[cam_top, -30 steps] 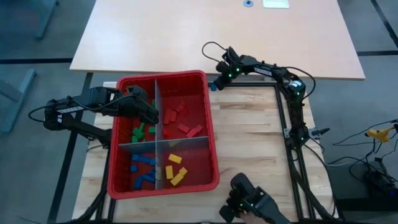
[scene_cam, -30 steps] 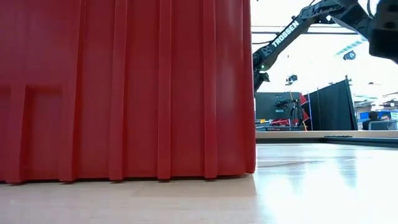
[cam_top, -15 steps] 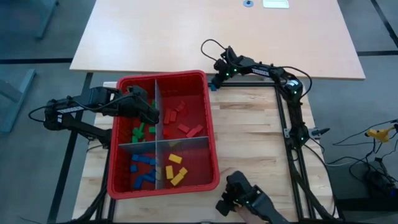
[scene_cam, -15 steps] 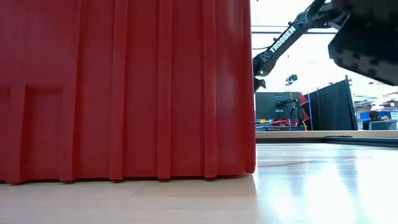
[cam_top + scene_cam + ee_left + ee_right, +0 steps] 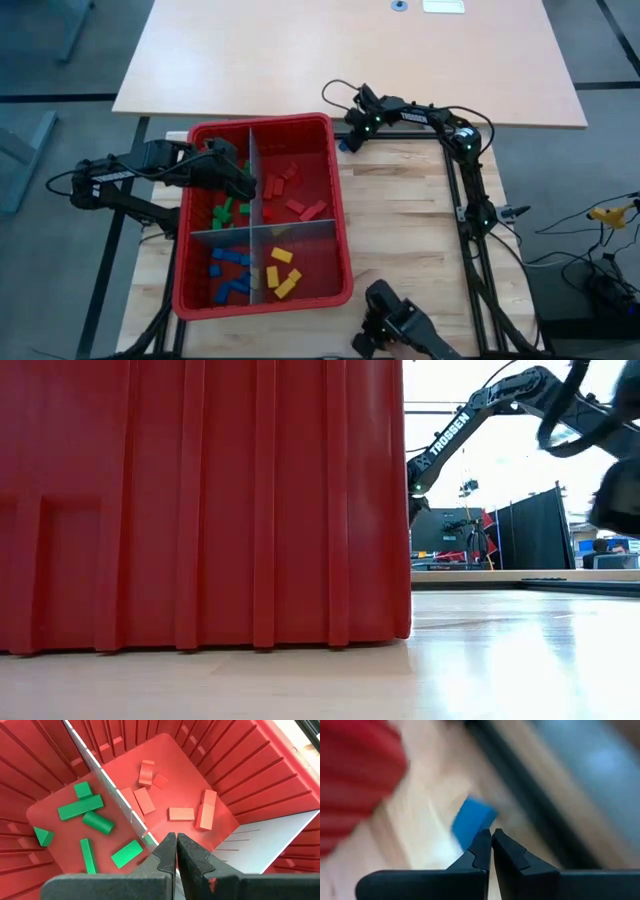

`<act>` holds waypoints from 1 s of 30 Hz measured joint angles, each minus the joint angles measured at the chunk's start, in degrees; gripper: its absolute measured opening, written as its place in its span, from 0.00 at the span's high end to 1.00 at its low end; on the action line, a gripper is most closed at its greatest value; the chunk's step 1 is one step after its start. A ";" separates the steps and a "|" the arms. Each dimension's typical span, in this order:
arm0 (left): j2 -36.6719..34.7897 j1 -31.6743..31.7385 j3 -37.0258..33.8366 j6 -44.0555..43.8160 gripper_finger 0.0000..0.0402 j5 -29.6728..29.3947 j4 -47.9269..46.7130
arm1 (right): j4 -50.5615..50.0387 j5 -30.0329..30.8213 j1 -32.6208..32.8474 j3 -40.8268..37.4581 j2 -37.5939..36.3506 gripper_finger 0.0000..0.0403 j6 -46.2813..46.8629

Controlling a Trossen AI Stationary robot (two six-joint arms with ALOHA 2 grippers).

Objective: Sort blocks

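Note:
A red bin (image 5: pixel 262 123) with grey dividers holds the blocks sorted by colour: green (image 5: pixel 228 210) far left, red (image 5: pixel 290 190) far right, blue (image 5: pixel 228 272) near left, yellow (image 5: pixel 283 272) near right. My left gripper (image 5: pixel 243 183) hangs shut over the divider between green (image 5: pixel 80 807) and red (image 5: pixel 181 813) blocks, holding nothing. My right gripper (image 5: pixel 349 131) is shut just outside the bin's far right corner. One blue block (image 5: pixel 344 144) lies on the table there, right beyond its tips (image 5: pixel 491 836). My right gripper's shut tips point down at the near end of the blue block (image 5: pixel 471 820) on the table. The view is blurred, so I cannot tell whether they touch it.
The bin's red wall (image 5: pixel 200 510) fills the left of the low view. A dark frame (image 5: pixel 470 210) runs along the table's right side. A dark device (image 5: pixel 400 325) sits at the near edge. Bare wood (image 5: pixel 400 220) lies right of the bin.
My right arm has drawn its elbow toward the table's left, while its gripper stays by the bin's far right corner near the blue block. The dark device at the near edge has shifted about.

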 joint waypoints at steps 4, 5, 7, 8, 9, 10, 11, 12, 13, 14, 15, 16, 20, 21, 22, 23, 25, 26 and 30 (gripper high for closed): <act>0.00 0.00 0.00 0.22 1.00 -0.07 -0.02 | -7.23 -1.50 0.42 0.00 -0.37 1.00 -3.20; 0.00 0.00 0.00 0.23 1.00 -0.07 -0.04 | -9.29 -1.59 0.63 0.00 -0.51 1.00 -3.91; 0.00 0.00 0.00 0.26 1.00 -0.09 -0.04 | -13.46 -2.61 0.99 0.00 -0.61 1.00 -5.45; 0.00 0.00 0.00 0.26 1.00 -0.09 -0.04 | -14.83 -3.02 1.17 0.00 -0.61 1.00 -6.17; 0.00 0.00 0.00 0.27 1.00 -0.09 -0.04 | -15.54 -3.05 1.39 0.00 -0.61 1.00 -6.58; 0.00 0.00 0.00 0.35 1.00 -0.11 -0.04 | -15.44 -3.08 1.45 0.00 -0.62 1.00 -6.74; 0.00 0.00 0.00 0.55 1.00 -0.11 -0.04 | -14.86 -3.16 1.51 0.00 -0.65 1.00 -6.72; 0.00 0.00 0.00 0.67 1.00 -0.13 -0.04 | -13.77 -3.19 1.51 0.00 -0.68 1.00 -6.13; 0.00 0.00 0.00 0.67 1.00 -0.11 -0.04 | -12.53 -3.17 1.44 0.00 -0.70 1.00 -5.04; 0.00 -0.09 0.00 0.52 1.00 -0.11 -0.04 | -11.22 -3.17 1.28 0.00 -0.70 1.00 -4.23; 0.00 -0.23 0.00 0.25 1.00 -0.13 -0.04 | -9.96 -3.19 1.19 0.00 -0.72 1.00 -3.45; 0.00 -0.49 0.00 0.04 1.00 -0.15 -0.02 | -8.70 -3.66 1.09 0.00 -0.74 1.00 -3.03; 0.00 -1.49 0.00 -0.99 1.00 -0.13 -0.02 | -6.71 -7.50 1.12 0.00 -0.85 0.97 -5.09; 0.00 -1.66 0.00 -1.10 1.00 -0.13 -0.02 | -6.81 -7.52 1.18 0.00 -0.85 0.95 -6.04; 0.00 -1.77 0.00 -1.22 1.00 -0.13 -0.03 | -7.01 -7.54 1.20 0.00 -0.85 0.92 -6.87; 0.00 -1.94 0.00 -1.33 1.00 -0.13 -0.04 | -7.29 -7.46 1.21 0.00 -0.85 0.89 -7.50; 0.00 -2.06 0.00 -1.45 1.00 -0.13 -0.02 | -7.33 -6.62 1.02 0.00 -0.85 0.81 -8.29; 0.00 -2.10 0.00 -1.45 1.00 -0.13 -0.04 | -7.27 -6.20 1.00 0.00 -0.89 0.78 -8.59; 0.00 -2.10 0.00 -1.45 1.00 -0.15 -0.04 | -7.30 -2.42 1.02 0.00 -1.84 0.63 -10.59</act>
